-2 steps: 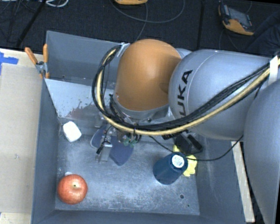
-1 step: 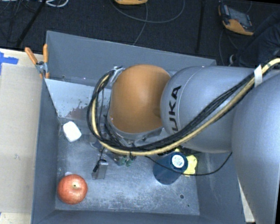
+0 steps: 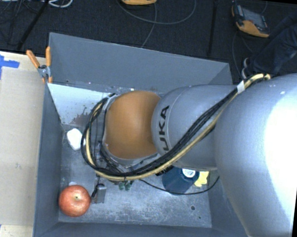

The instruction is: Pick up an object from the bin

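The hand (image 3: 98,192) hangs low over the floor of the bin (image 3: 144,66), close to its near-left corner. What shows of it is a small dark tip below the orange cover (image 3: 129,123) on the wrist. I cannot tell whether the hand is spread or pressed together, because the cover and the looped cables (image 3: 89,135) hide most of it. Nothing is seen pinched in it.

The relation that counts is that the red apple (image 3: 74,200) lies just beside the hand, toward the bin's left wall and a little nearer the near wall. The dark tip stands by the apple's right shoulder; whether the 2 touch cannot be told. Being round, the apple offers no long axis to line up with. A grasp would likely turn only on centring over it, by a short shift toward the near-left corner.

The apple is glossy red with a yellowish flush and a pale highlight on top. It sits alone in that corner, close to both walls, which probably leaves little room on its far side.

1 white lump (image 3: 74,138) lies by the left wall farther back, well apart from the apple. A dark blue rounded thing (image 3: 177,182) lies under the arm (image 3: 233,131) toward the right wall.
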